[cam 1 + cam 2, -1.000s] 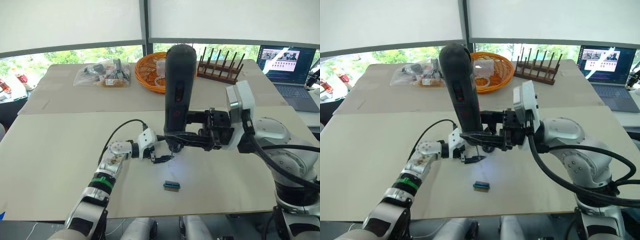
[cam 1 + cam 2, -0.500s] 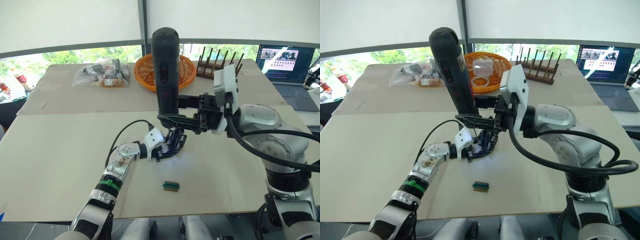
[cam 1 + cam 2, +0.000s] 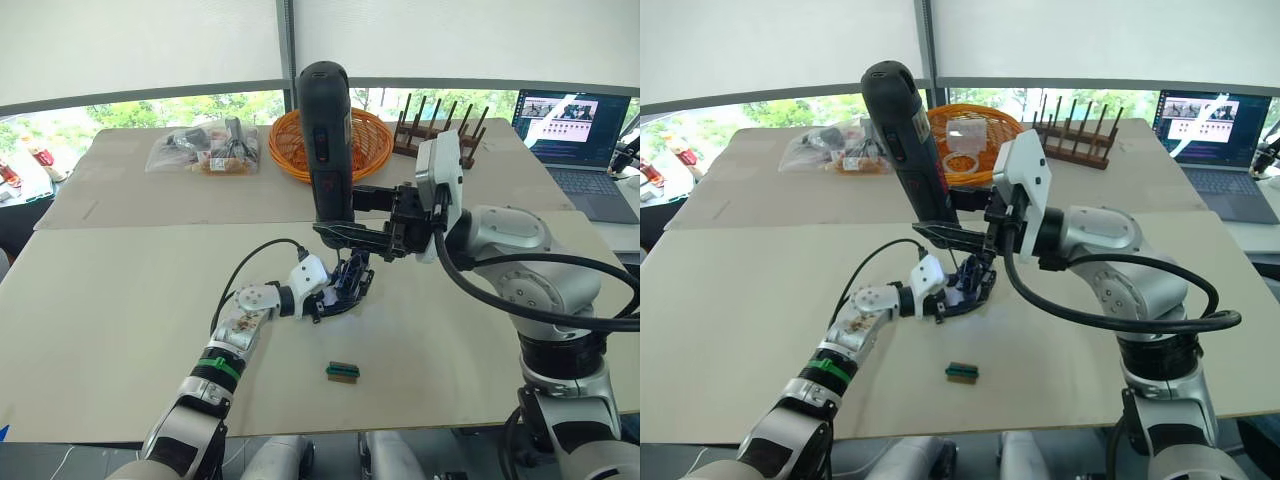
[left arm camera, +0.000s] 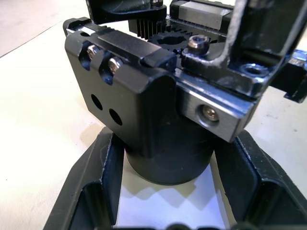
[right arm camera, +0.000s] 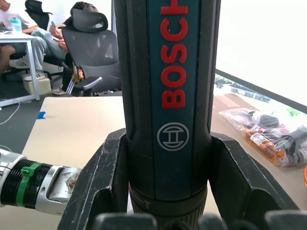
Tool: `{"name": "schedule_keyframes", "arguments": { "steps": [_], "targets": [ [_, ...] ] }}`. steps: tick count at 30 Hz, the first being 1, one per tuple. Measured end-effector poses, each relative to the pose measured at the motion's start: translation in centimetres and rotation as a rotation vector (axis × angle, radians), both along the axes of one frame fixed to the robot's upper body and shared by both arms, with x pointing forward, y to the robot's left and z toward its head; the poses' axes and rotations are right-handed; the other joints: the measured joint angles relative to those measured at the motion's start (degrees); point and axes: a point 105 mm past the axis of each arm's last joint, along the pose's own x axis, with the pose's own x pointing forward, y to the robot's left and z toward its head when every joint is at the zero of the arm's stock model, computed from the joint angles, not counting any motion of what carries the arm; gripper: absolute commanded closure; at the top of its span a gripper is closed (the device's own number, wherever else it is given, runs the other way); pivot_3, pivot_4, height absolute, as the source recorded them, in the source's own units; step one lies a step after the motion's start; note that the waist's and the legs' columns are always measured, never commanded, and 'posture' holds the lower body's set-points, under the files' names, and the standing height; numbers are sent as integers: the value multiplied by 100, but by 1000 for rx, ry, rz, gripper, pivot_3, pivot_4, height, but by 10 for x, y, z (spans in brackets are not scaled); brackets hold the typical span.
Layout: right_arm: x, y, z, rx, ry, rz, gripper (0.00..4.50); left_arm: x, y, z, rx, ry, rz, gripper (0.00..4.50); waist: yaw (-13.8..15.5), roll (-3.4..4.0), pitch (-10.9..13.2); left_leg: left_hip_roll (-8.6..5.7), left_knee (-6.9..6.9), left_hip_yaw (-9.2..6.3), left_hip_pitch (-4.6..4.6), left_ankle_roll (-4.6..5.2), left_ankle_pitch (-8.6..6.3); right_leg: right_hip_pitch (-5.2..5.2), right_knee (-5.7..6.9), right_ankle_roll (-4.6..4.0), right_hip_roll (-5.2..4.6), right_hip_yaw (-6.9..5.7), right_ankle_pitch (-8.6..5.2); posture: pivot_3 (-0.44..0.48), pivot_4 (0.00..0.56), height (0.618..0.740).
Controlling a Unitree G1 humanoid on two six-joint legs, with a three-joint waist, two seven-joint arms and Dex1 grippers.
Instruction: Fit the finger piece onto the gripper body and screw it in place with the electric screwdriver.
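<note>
My right gripper (image 3: 338,236) is shut on the electric screwdriver (image 3: 327,140), a thick black cylinder with red lettering (image 5: 168,96), held upright with a slight tilt. Its lower end hangs just over the gripper body (image 3: 352,280), a black part with a round base, screws and linkage pieces (image 4: 144,120). In the left wrist view my left gripper (image 4: 168,184) is shut on that round base, one finger on each side. I cannot pick out the finger piece apart from the gripper body. Whether the bit touches a screw is hidden.
A small green-and-brown block (image 3: 343,370) lies on the table in front of the grippers. Farther back are an orange basket (image 3: 285,150), a bag of small items (image 3: 205,150), a wooden rack (image 3: 1080,145) and an open laptop (image 3: 585,140).
My right arm has swung the screwdriver to the left and slightly back. My left gripper has shifted right, and the gripper body now shows between its fingers under the screwdriver.
</note>
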Motion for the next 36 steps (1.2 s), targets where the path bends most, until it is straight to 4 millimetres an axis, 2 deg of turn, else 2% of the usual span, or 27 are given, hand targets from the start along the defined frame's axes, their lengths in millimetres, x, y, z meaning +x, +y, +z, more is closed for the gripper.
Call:
{"name": "schedule_keyframes", "arguments": {
  "steps": [36],
  "targets": [
    [0, 4, -10, -25, 16, 16, 2544, 0, 1, 0, 4, -1, -1, 2237, -6, 0, 0, 1, -1, 0, 0, -1, 1, -1, 0, 0, 1, 0, 0, 0, 150, 740]
  ]
}}
